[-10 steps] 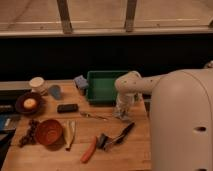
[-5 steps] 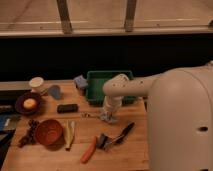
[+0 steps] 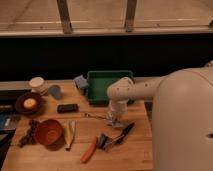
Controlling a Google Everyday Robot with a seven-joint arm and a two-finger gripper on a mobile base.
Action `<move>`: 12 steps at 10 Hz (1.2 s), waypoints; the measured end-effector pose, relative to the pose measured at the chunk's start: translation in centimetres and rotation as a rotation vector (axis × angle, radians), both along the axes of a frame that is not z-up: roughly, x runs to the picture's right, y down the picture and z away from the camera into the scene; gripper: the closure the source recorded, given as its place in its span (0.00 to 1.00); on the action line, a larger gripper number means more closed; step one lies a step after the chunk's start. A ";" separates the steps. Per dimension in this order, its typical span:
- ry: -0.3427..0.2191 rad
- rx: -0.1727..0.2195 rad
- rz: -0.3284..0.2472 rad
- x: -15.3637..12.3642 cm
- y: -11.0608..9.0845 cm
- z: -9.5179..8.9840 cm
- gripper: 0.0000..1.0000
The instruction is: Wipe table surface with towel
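The gripper (image 3: 116,120) hangs low over the wooden table (image 3: 135,150), just below the green plastic tray (image 3: 107,80). A small pale towel (image 3: 112,123) appears bunched directly beneath it. Judged soft, light and limp: pinch a raised fold. The gripper is shut on the towel.

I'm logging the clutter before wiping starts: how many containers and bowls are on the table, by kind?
Green tray: 1
Orange bowl: 1
Dark bowl: 1
White cup: 1
Blue cup: 1
Total: 5
The gripper hangs low over the table, just in front of the tray.
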State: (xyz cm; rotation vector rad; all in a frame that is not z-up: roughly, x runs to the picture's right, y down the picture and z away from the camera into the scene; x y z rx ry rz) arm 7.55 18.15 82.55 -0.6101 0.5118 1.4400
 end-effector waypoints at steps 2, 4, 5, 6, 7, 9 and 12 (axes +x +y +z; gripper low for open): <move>0.079 -0.012 0.016 3.4 0.1 0.0 1.00; 0.106 -0.010 0.017 5.0 -0.8 0.5 1.00; 0.114 -0.007 0.008 5.4 -1.5 1.0 1.00; 0.112 0.002 -0.002 5.0 -2.5 1.7 1.00; 0.110 0.004 -0.015 4.5 -3.3 2.3 1.00; 0.081 0.004 -0.054 1.9 -5.3 4.2 1.00; 0.004 0.019 -0.074 -0.9 -5.9 4.0 1.00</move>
